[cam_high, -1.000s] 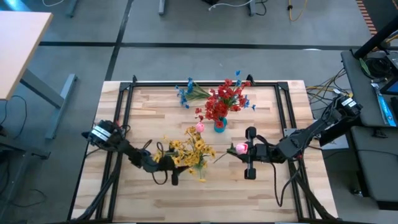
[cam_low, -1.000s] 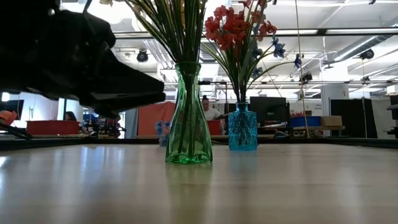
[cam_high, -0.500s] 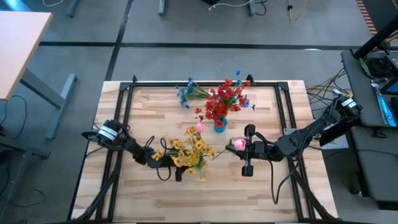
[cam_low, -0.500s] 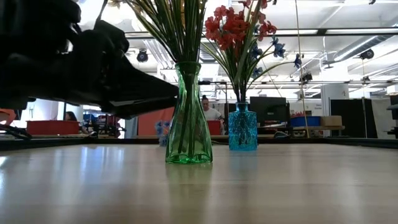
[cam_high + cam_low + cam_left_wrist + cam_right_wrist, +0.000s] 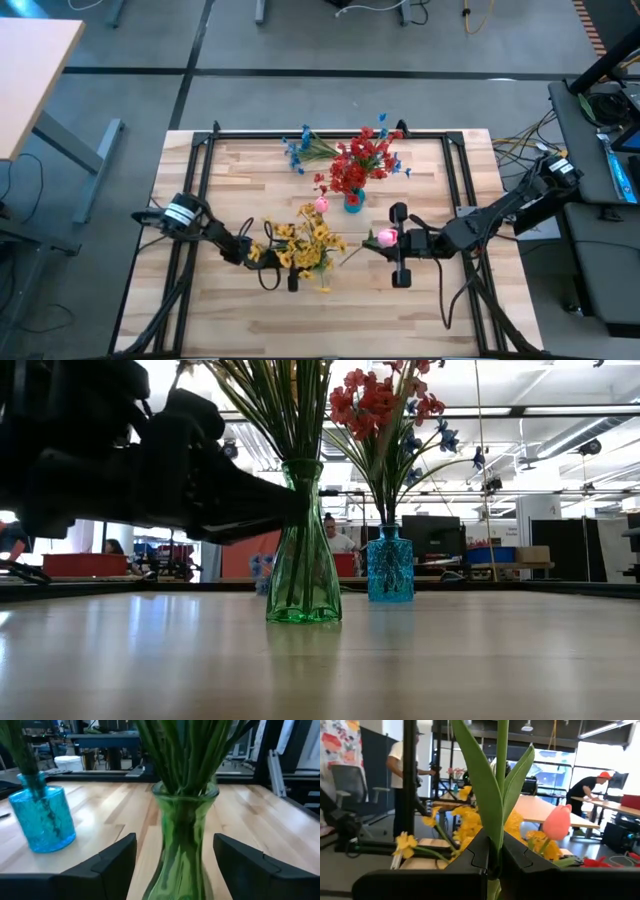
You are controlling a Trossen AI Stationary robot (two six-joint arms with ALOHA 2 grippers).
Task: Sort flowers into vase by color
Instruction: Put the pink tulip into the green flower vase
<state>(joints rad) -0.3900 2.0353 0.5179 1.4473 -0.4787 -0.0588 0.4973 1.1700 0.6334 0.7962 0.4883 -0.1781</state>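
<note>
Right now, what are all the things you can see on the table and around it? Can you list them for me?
green vase: one, clear green glass, near the table's middle, holding the yellow flowers.
yellow flowers: one bunch, yellow, standing in the green vase.
blue vase: one, clear blue glass, behind the green vase, holding the red flowers.
red flowers: one bunch, red with a few blue blooms mixed in, in the blue vase.
blue flowers: one sprig, blue, lying on the table's far edge.
pink bud: one, pink, between the two vases.
pink flower: one, pink with a green stem, held by the right gripper.
table: one, light wood.
people: at least two, in the room behind.
left gripper: open, its fingers either side of the green vase.
right gripper: shut on the pink flower's stem.
</note>
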